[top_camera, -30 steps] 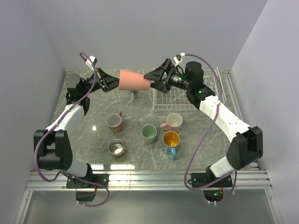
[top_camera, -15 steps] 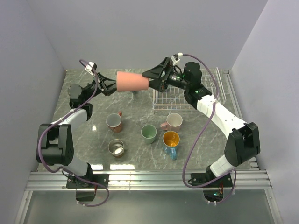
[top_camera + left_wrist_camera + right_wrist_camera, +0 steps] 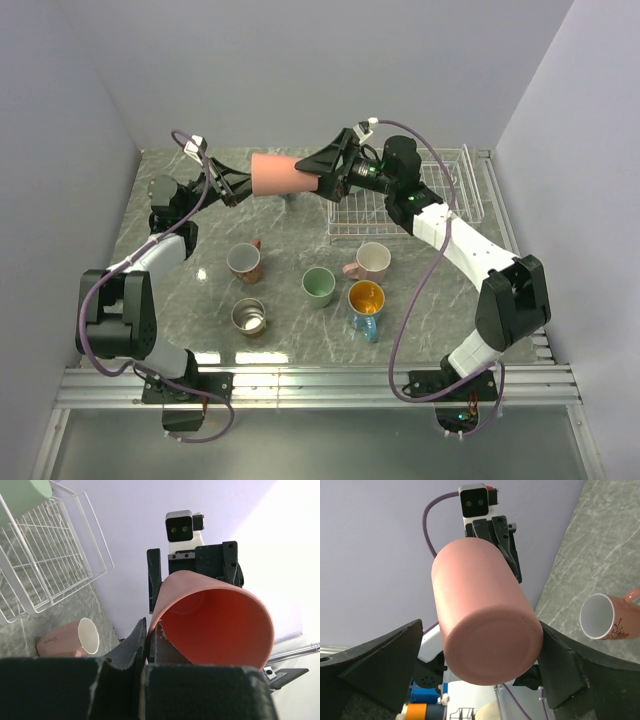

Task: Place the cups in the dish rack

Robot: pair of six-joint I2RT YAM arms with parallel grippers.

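Salmon pink cup (image 3: 280,173), left gripper (image 3: 240,184) clamping rim, right gripper (image 3: 319,175) seemingly spread

Plain lavender-grey walls on three sides: back wall (image 3: 320,70), left wall (image 3: 50,150), right wall (image 3: 590,120), all bare and matte. Tabletop (image 3: 290,345) is grey-green marble pattern, fills mid frame. Glare strip (image 3: 300,357) along its near edge, light comes from above. Aluminium rail (image 3: 320,385) runs across the lower frame, grey panel (image 3: 320,445) below it. Left wrist view: wall washed out white at upper right.
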